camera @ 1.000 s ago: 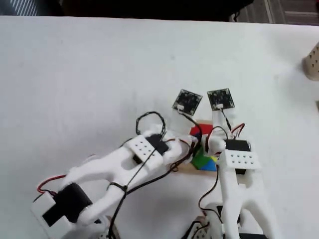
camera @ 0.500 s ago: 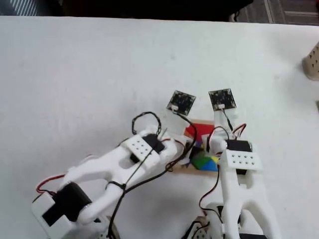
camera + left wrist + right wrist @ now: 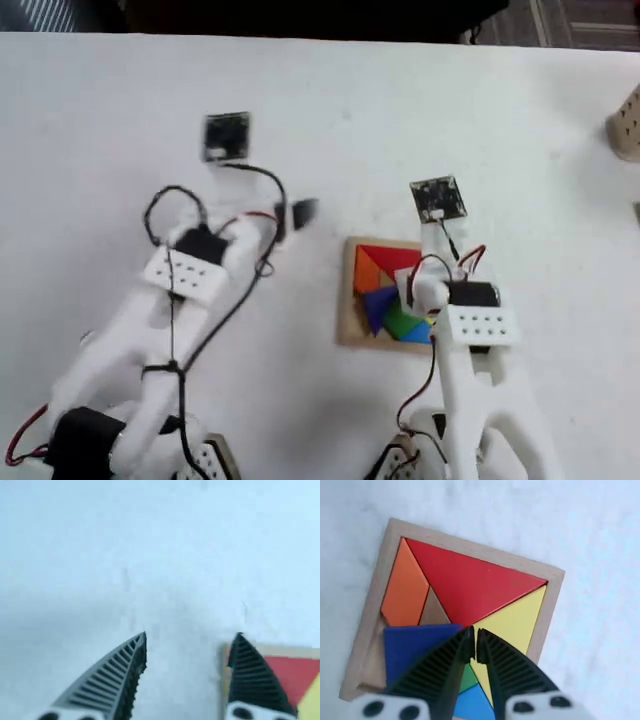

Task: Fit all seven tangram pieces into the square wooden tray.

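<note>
Tangram tray close to full, with one piece that looks unseated.

On the white table [image 3: 150, 120], the square wooden tray [image 3: 347, 300] lies about 4 o'clock from centre. Its flat pieces are likely light, stiff and slick, better nudged at an edge than pinched. The blue piece [image 3: 410, 650] seems skewed, with bare wood between it and the orange piece [image 3: 405, 585]. The right gripper [image 3: 474, 632], nearly closed and empty, is over the tray's middle. The left gripper [image 3: 190, 636], spread wide and empty, sits at the tray's 10 o'clock.
</note>
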Tool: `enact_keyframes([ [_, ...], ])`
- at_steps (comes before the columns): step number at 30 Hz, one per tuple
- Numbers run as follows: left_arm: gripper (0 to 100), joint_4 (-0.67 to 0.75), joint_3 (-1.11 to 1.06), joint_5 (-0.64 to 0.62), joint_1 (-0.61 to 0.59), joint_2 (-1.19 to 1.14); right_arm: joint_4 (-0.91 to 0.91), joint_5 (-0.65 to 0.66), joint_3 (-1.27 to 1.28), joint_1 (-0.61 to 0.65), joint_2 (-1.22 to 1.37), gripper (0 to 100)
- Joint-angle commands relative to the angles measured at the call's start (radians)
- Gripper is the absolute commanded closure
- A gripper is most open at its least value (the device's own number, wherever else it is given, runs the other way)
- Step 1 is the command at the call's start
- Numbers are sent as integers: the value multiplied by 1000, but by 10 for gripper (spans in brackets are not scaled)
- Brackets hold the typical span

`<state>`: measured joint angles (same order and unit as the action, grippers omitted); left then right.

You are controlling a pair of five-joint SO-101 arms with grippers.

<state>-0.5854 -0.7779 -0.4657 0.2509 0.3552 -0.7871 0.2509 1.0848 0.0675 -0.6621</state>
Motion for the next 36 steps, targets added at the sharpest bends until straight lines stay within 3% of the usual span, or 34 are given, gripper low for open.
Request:
enact_keyframes([
  [1, 925, 135, 25, 9, -114, -54, -12, -25, 18, 70, -127, 981],
  [2, 979, 133, 48, 8, -120, -91, -25, -23, 38, 105, -165, 981],
  [5, 943, 130, 123, 6, -128, -211, -44, -23, 97, 229, -286, 981],
  [10, 975, 84, 232, 11, -142, -363, -42, 21, 198, 398, -389, 981],
  [16, 977, 91, 255, 11, -173, -410, -67, 81, 212, 430, -280, 981],
  [28, 977, 91, 253, 11, -185, -418, -94, 118, 149, 259, -101, 981],
  [36, 977, 91, 253, 11, -185, -418, -173, 117, 83, 101, -111, 981],
])
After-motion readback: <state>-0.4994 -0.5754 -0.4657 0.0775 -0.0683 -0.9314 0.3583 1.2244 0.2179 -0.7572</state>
